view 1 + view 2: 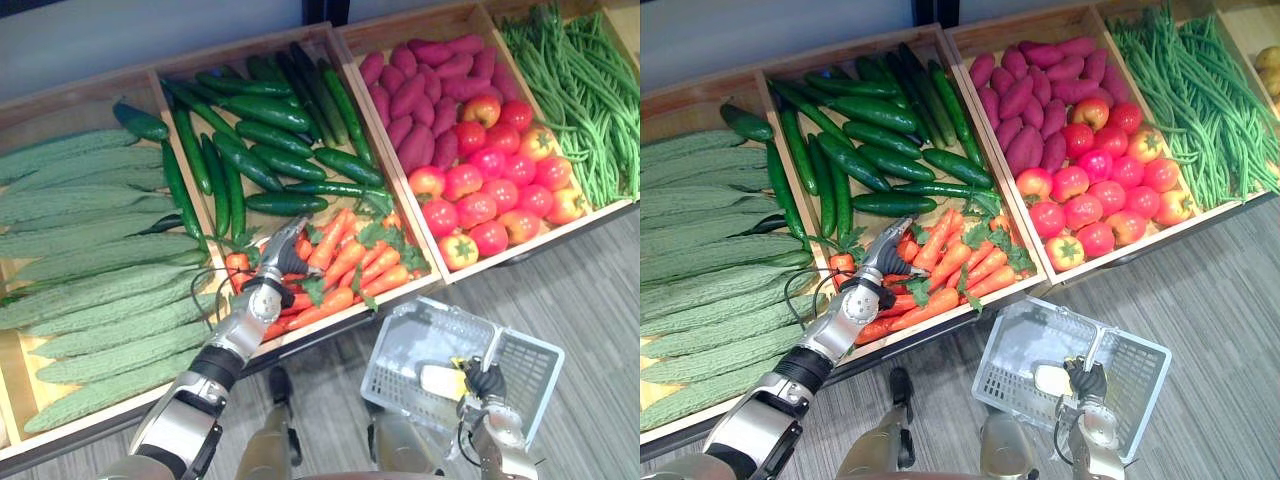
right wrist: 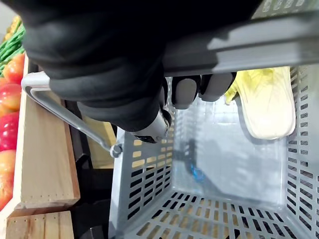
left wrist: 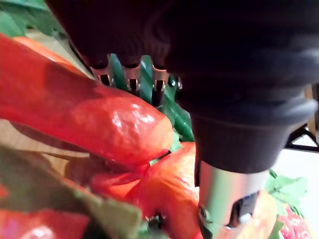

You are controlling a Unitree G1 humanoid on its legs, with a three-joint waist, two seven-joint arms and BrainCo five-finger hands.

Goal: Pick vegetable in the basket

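Carrot pick at the veg crates, basket alongside

Left robot hand (image 1: 283,256) is down on the heap of glossy orange carrots (image 1: 345,262) with frilly green tops, centre of the frame; can't tell whether it has a grip on one. Right robot hand (image 1: 487,382), lower right, is curled round the smooth grey handle (image 2: 259,42) of a perforated grey plastic basket (image 2: 144,174), with a pale yellowish leafy vegetable (image 2: 266,102) lying inside. Plain wooden crates (image 2: 45,164) hold the rest: knobbly bitter gourds (image 1: 80,250) on the left, smooth dark cucumbers (image 1: 265,135) above the carrots, purple sweet potatoes (image 1: 415,95) and shiny tomatoes (image 1: 490,190) to the right, and stringy long beans (image 1: 585,90) upper right.
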